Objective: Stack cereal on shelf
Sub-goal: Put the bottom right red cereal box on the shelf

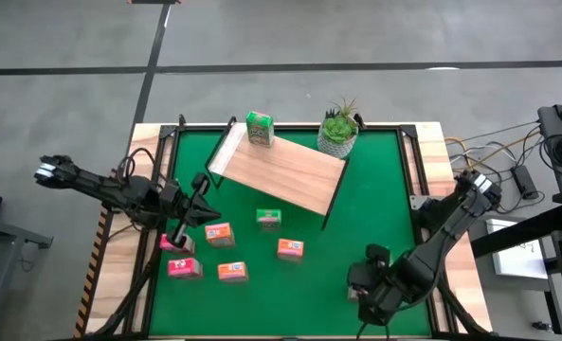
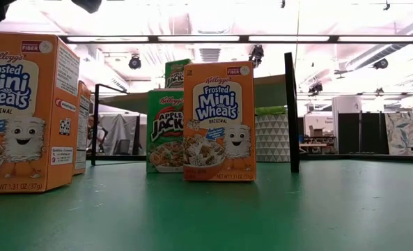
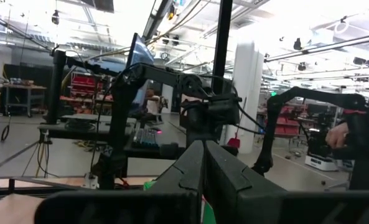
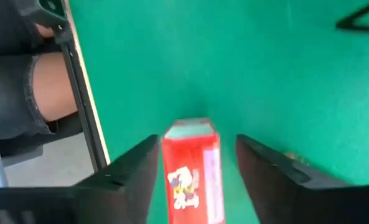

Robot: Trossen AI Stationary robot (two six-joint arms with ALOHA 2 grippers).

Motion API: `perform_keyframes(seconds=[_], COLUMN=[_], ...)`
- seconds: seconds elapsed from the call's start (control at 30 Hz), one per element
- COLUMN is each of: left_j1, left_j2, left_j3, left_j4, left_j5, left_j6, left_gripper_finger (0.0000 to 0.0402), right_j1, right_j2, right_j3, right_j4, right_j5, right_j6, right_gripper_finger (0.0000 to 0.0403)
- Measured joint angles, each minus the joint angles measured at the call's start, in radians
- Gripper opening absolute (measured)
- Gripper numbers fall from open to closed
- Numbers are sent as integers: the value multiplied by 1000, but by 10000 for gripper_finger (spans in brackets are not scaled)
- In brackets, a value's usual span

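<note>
The cereal is small glossy card boxes: one green box [image 1: 259,129] stands on the shelf [image 1: 281,172], a flat pale-wood board raised on thin black legs at twelve o'clock above the green mat [image 1: 375,208]. Orange [image 1: 291,248], green and pink ones sit loose toward seven o'clock. The right gripper [image 4: 196,163], low at five o'clock, has its dark fingers [image 4: 134,165] spread wide either side of a red box [image 4: 192,171], apart from it; its wrist view shows this box best. The left gripper [image 3: 203,163] at nine o'clock is pinched closed, empty. The low view shows orange and green box fronts.
</note>
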Motion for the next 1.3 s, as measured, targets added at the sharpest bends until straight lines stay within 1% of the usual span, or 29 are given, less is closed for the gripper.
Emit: perform_keyframes(seconds=[0.07, 0.17, 0.27, 0.37, 0.57, 0.97, 1.3], left_j1=[0, 0, 0, 0, 0, 0, 0], left_j2=[0, 0, 0, 0, 0, 0, 1], left_j3=[0, 0, 0, 0, 0, 0, 0], left_j4=[-2, -2, -2, -2, -1, -2, -3], left_j5=[0, 0, 0, 0, -1, -1, -1], left_j6=[0, 0, 0, 0, 2, 7, 7], left_gripper_finger=[0, 0, 0, 0, 0, 0, 0], right_j1=[24, 58, 85, 102, 105, 105, 105], right_j2=[0, 0, 0, 0, 5, 11, 11], right_j3=[-16, -41, -70, -100, -138, -103, -102], right_j4=[1, 8, 18, 53, 57, 62, 26], right_j5=[-5, -10, -10, -9, 15, 5, 6], right_j6=[41, 102, 154, 163, 149, 129, 124], right_gripper_finger=[244, 271, 285, 289, 285, 261, 247])
